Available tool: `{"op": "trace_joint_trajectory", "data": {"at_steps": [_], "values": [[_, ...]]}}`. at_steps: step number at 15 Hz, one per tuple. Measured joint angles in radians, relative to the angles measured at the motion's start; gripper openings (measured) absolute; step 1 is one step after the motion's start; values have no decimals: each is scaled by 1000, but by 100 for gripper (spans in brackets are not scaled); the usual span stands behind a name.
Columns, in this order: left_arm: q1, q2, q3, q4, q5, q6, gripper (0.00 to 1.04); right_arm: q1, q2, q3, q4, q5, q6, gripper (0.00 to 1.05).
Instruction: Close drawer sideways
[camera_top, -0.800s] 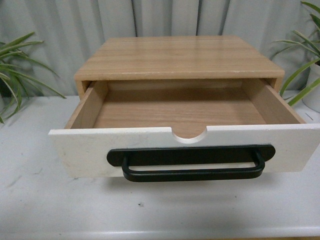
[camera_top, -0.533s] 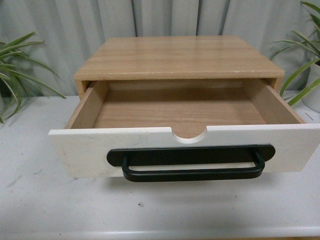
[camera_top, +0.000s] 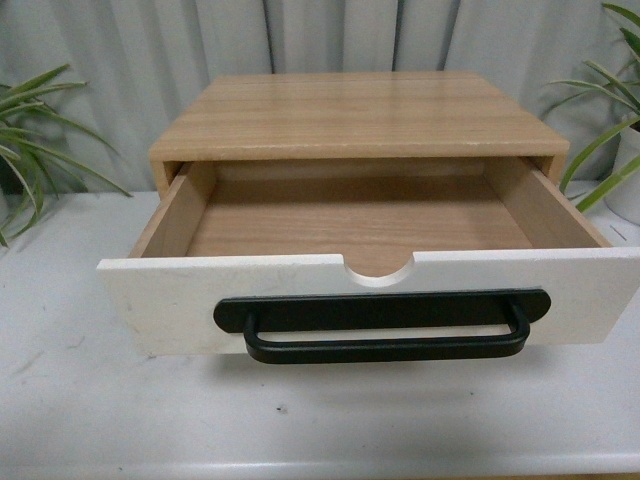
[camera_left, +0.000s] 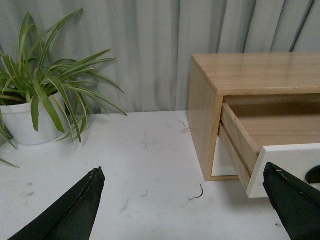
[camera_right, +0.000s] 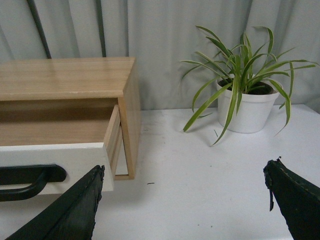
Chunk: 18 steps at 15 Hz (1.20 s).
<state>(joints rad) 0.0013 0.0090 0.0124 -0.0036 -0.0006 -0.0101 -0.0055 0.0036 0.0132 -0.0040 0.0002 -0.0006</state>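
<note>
green leaves of the left plant (camera_top: 35, 140) fan out at the far left of the front view, and the left wrist view shows it growing from a white pot (camera_left: 22, 125) that stands on the white table (camera_top: 90, 420) before a pale pleated curtain (camera_top: 120, 60). the left gripper (camera_left: 182, 169) hangs above the table with its 2 dark fingers (camera_left: 70, 212) spread wide and nothing between them; it is apart from the drawer, whose left corner lies just beside 1 fingertip in that view. neither arm shows in the front view. the drawer (camera_top: 180, 305) is in the middle of the table, pulled well out of the light wood cabinet (camera_top: 360, 110), so that its wood sides and wood floor are in plain sight. its white front panel faces the camera, with a half-round notch (camera_top: 380, 270) cut in the top edge and a long black bar handle (camera_top: 385, 335) across the lower half. the right gripper (camera_right: 184, 166) also hangs above the table, its jaws spread wide and holding nothing, with the drawer's right corner and the end of the handle near 1 finger but not touching it. further right the right plant (camera_right: 240, 65) stands in a white planter (camera_right: 247, 112) on the table, well apart from the cabinet, its long striped leaves arching over the rim.
</note>
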Motion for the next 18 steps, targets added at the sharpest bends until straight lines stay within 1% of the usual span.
{"op": "trace_joint_trajectory", "data": {"at_steps": [18], "values": [[0, 0, 0, 0, 0, 0, 98, 0, 0, 0, 0, 0, 0, 98]]}}
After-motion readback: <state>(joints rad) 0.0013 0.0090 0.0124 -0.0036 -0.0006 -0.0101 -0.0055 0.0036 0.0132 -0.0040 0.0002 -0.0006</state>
